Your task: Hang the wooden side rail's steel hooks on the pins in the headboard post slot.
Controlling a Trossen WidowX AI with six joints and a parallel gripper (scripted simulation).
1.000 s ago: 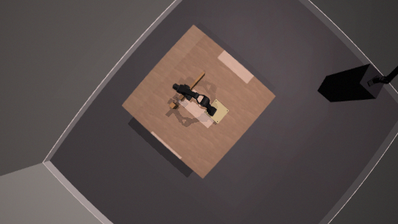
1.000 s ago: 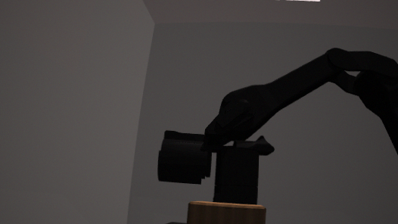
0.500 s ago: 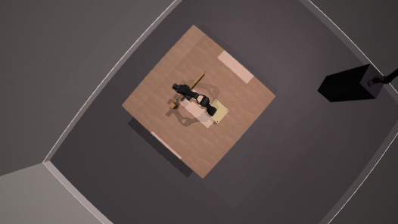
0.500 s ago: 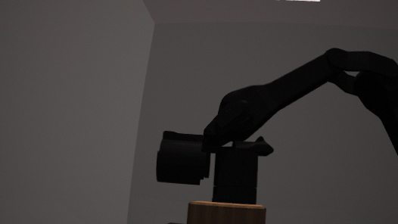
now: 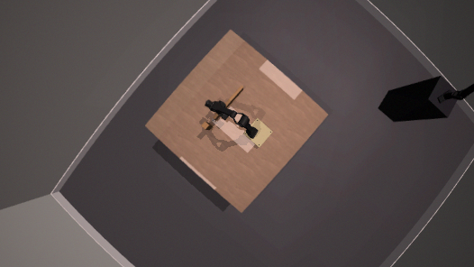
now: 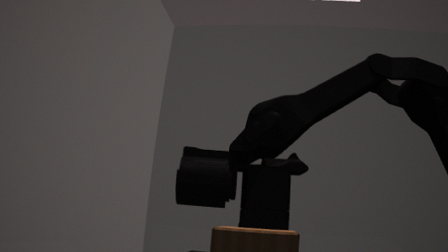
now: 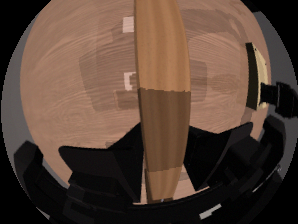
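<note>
The wooden side rail [image 5: 236,94] [image 7: 162,55] runs lengthwise under the arm. In the wrist view it passes down between both black fingers. My gripper [image 7: 156,124] is shut on it, one finger against each side. A small wooden block shape [image 5: 205,126] shows at the rail's lower-left end in the top view; I cannot tell whether it is the post or the rail's own end. The exterior view shows a rounded wooden piece [image 6: 255,242] below the gripper body, also unclear as rail or post. Hooks, pins and slot cannot be made out, nor whether they touch.
The square wooden table [image 5: 234,185] carries the arm on a pale yellow base plate [image 5: 265,132] [image 7: 260,75] right of the rail. Pale light patches and the arm's shadows lie on the table. A black block-like object [image 5: 410,101] stands off the table at the far right.
</note>
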